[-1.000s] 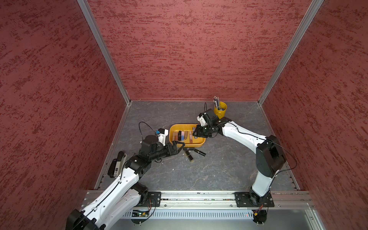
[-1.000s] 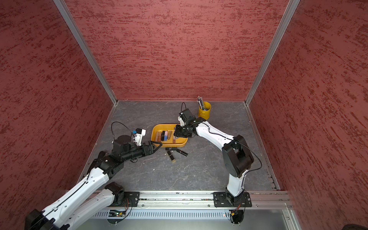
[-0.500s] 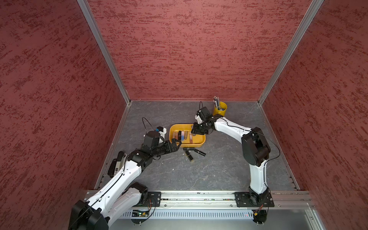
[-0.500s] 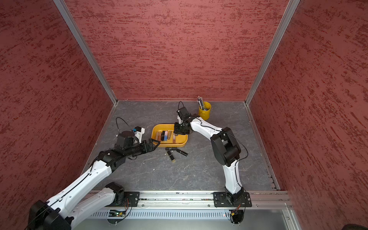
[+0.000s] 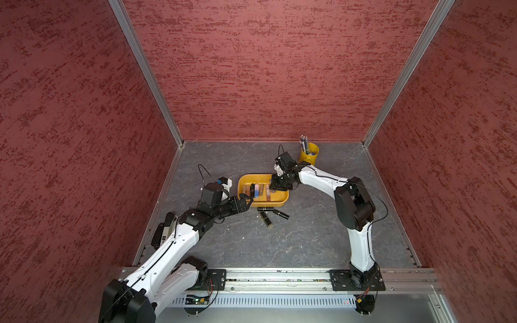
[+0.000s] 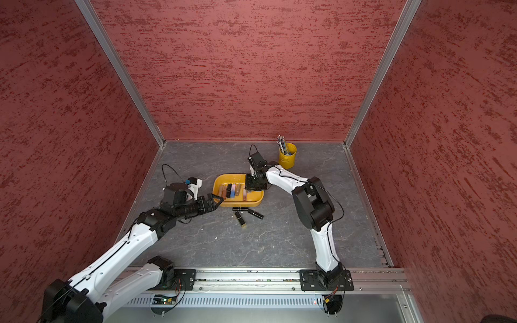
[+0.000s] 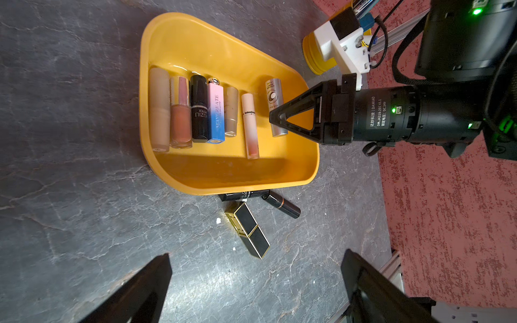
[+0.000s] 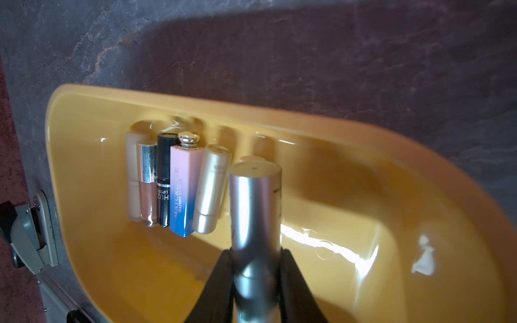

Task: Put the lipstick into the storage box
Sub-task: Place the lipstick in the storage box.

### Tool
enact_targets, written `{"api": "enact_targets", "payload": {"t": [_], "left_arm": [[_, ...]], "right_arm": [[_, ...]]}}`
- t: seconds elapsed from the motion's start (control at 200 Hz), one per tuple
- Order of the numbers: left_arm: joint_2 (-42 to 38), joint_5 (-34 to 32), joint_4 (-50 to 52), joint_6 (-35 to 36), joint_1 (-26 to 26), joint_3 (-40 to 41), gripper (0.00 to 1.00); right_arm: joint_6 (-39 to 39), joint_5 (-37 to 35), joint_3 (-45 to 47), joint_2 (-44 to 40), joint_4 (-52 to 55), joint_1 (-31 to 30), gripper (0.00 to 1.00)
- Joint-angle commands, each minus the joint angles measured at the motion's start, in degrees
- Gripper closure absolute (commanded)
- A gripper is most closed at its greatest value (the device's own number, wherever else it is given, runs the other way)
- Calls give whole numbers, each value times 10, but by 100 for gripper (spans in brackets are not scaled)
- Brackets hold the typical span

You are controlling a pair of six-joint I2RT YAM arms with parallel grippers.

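Observation:
The storage box (image 5: 263, 203) (image 6: 237, 203) is a shallow orange-yellow tub in mid-table with several lipsticks lying side by side in it (image 7: 207, 112). My right gripper (image 8: 256, 268) (image 5: 275, 186) reaches into the box's right half, shut on a silver lipstick (image 8: 256, 212) (image 7: 274, 95) held low over the floor of the box. My left gripper (image 7: 256, 260) (image 5: 246, 202) hangs open and empty by the box's front left corner. Three black lipsticks lie on the table in front of the box: a square gold-edged one (image 7: 249, 230), a round one (image 7: 282, 207) and one against the box wall (image 7: 243, 195).
A yellow pen cup (image 5: 309, 153) (image 6: 287, 155) with pens stands behind and to the right of the box. Red walls close in the grey table on three sides. A metal rail (image 5: 279, 275) runs along the front edge.
My right gripper has come from over the box's right half down into the box with the silver lipstick. The left arm has shifted only slightly and stays open.

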State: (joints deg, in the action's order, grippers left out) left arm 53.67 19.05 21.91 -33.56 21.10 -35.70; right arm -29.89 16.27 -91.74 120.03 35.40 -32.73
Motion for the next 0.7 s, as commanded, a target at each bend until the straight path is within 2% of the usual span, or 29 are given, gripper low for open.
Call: {"api": "enact_targets", "payload": {"t": [0.0,0.356,0.696], "left_arm": [[-4,7,-4,10,-5,-1,0],[-15,8,5,10,-11,2,0],[-18,10,9,10,-16,5,0]], "right_arm": [[9,-17,-10,18,-3,6,84],[2,-1,-13,38,-17,10,83],[-2,13,-17,49,-21,11,71]]}}
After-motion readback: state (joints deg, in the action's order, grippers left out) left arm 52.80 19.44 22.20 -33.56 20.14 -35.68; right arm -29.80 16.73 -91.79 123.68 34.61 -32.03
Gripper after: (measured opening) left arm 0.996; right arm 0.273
